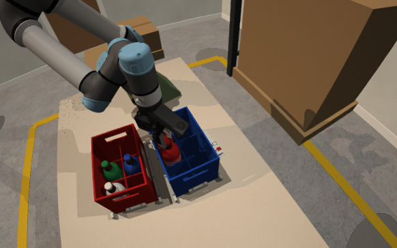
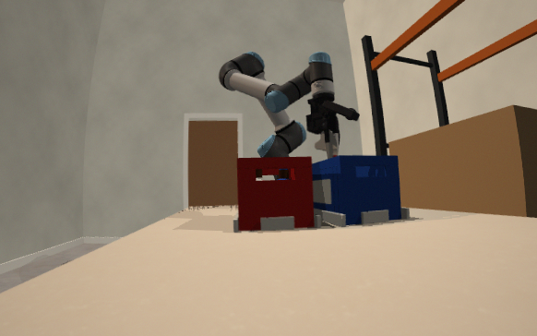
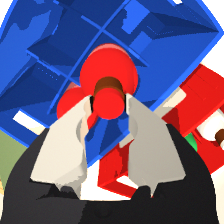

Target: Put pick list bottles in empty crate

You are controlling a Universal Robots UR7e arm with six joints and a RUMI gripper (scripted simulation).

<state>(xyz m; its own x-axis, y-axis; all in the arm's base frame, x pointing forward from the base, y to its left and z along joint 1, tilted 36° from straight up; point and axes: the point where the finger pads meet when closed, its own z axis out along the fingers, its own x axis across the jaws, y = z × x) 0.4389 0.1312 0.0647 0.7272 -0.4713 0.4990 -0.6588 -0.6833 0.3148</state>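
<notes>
Placement under way: red bottle [image 1: 171,151] [image 3: 108,65] pinched at neck by hand [image 1: 164,141] [image 2: 332,156] [image 3: 108,95], inside blue crate [image 1: 196,185] [image 2: 369,198] [image 3: 172,65].
Beside it, second red bottle [image 3: 69,106] already in. Pick list [image 1: 219,148] partly visible towards worktop's [image 1: 217,218] [image 2: 266,277] right edge in top view; counts unreadable. Nearer left edge, in red crate [image 1: 125,201] [image 2: 275,203] [image 3: 200,95]: green bottle [image 1: 111,172] [image 3: 191,142], blue bottle [image 1: 131,166], white bottle [image 1: 116,188] [image 3: 207,125]. Left to do: seating, release, withdrawal; further picks undeterminable.
</notes>
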